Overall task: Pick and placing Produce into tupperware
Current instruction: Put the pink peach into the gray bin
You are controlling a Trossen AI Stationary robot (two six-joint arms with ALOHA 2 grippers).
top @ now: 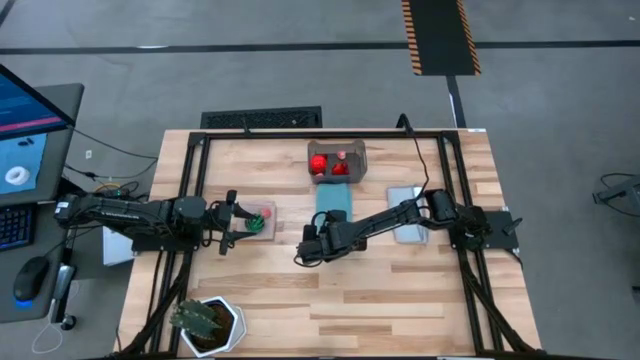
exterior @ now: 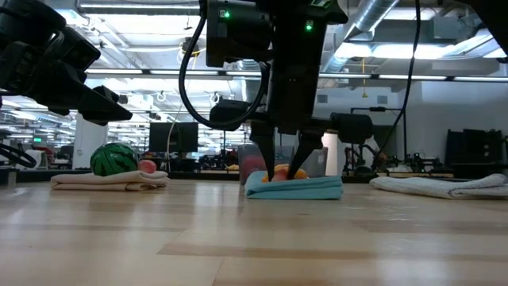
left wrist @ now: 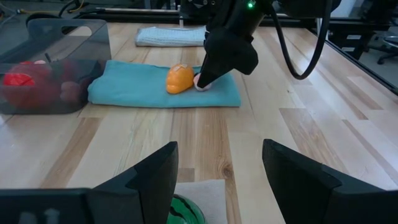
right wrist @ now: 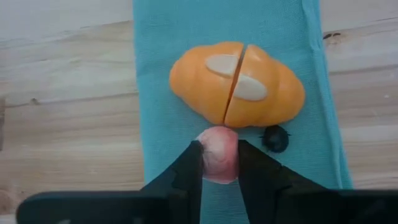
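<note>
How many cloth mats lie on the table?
3: a tan mat under the green fruit at left, a blue mat in the middle, a grey mat at right, partly under the right arm.

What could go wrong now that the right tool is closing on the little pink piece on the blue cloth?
1. The right tool pinches the pink piece only at its fingertips; being small and rounded, it might pop out on lifting.
2. The orange piece touches the pink one, so it may get nudged or dragged along.
3. The blue cloth under both could bunch or shift if the fingertips catch it.
</note>
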